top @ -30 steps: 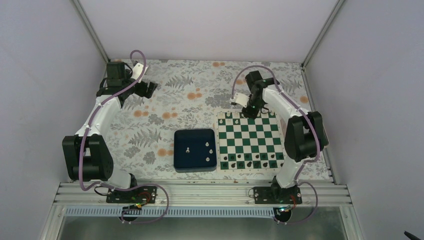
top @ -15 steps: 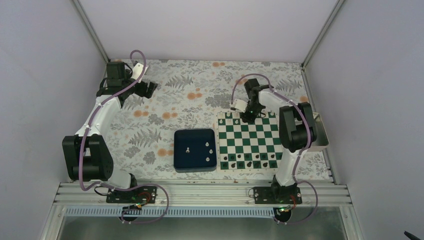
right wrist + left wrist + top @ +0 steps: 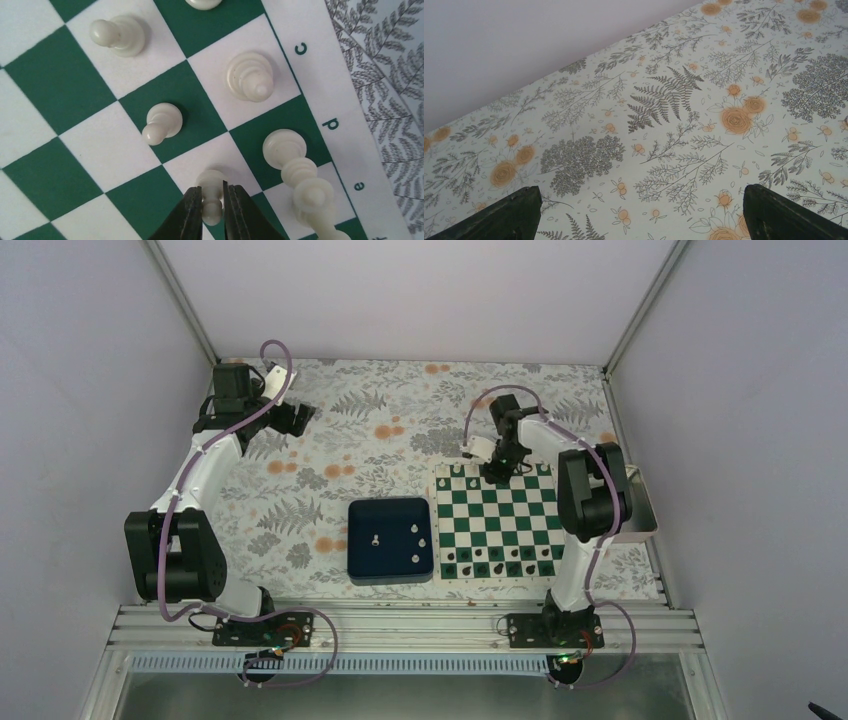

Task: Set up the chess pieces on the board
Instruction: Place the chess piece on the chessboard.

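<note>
The green-and-white board (image 3: 500, 516) lies right of centre. My right gripper (image 3: 497, 474) hovers low over its far rows. In the right wrist view its fingers (image 3: 193, 212) flank a white pawn (image 3: 212, 181) that stands on a white square, with thin gaps either side, so the gripper (image 3: 212, 192) is slightly open. Other white chess pieces stand nearby: two pawns (image 3: 161, 122), a rounded piece (image 3: 250, 76) and a tall piece (image 3: 295, 167). Several white pieces (image 3: 415, 541) lie in the dark blue tray (image 3: 390, 506). My left gripper (image 3: 644, 215) is open over bare tablecloth at the far left (image 3: 290, 418).
Black pieces (image 3: 495, 561) line the board's near rows. A white container (image 3: 642, 512) sits right of the board, partly behind the right arm. The flowered tablecloth (image 3: 330, 460) covers the table, with walls close on three sides.
The right arm came straight down onto the board's far rows and folded its elbow in. Its jaws have slackened around the pawn. The left arm is still.
</note>
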Tool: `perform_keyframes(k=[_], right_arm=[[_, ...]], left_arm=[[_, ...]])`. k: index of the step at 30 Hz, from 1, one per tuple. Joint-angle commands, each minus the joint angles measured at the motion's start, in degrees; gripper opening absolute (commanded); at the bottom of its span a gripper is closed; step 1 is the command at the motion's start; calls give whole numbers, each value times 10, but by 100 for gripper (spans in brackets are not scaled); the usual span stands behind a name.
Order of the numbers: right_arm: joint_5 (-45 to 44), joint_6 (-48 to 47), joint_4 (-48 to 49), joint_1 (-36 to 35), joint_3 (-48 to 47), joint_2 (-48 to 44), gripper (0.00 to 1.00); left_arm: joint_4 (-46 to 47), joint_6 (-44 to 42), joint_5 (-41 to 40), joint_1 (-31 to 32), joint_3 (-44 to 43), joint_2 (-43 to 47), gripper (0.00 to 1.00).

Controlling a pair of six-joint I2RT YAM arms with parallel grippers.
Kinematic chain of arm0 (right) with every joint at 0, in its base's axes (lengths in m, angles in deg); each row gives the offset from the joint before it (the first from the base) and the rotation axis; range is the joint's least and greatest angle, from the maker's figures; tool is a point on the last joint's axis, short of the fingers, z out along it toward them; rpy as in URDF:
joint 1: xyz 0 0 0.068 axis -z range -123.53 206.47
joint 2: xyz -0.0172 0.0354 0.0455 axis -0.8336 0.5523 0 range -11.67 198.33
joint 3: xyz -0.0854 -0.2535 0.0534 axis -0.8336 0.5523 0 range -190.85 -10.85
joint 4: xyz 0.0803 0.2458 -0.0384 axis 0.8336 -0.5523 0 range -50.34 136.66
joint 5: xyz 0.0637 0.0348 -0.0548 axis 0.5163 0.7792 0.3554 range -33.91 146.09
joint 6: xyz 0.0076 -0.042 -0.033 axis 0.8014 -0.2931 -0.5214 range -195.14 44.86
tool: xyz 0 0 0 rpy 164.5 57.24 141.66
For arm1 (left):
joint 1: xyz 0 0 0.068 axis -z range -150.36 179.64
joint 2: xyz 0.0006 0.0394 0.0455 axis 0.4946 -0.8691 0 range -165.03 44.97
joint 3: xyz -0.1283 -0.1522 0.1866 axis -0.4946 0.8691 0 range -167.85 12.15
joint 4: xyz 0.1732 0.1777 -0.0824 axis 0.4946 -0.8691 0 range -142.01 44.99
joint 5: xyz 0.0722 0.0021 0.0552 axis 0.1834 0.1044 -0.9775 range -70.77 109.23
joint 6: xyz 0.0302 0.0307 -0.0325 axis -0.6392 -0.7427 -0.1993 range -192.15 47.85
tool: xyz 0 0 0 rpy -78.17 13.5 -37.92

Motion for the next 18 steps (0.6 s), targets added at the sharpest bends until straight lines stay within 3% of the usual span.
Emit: perform_keyframes(k=[1,6,12,18], right_arm=[[19,-1,-47,4,-38,-37,17],[12,1,-93,-7,-71,-90,29],[-4,11,-131,-37,-109,-117,31],[-24,38,-154,-164,-128,-121,35]], left_arm=[[-3,-10,13,-2,-2,3,100],[-5,-10,16,-2,-4,0,100],[-5,-11,19,-2,-3,4,100],[-6,-10,17,-2,-5,7,100]])
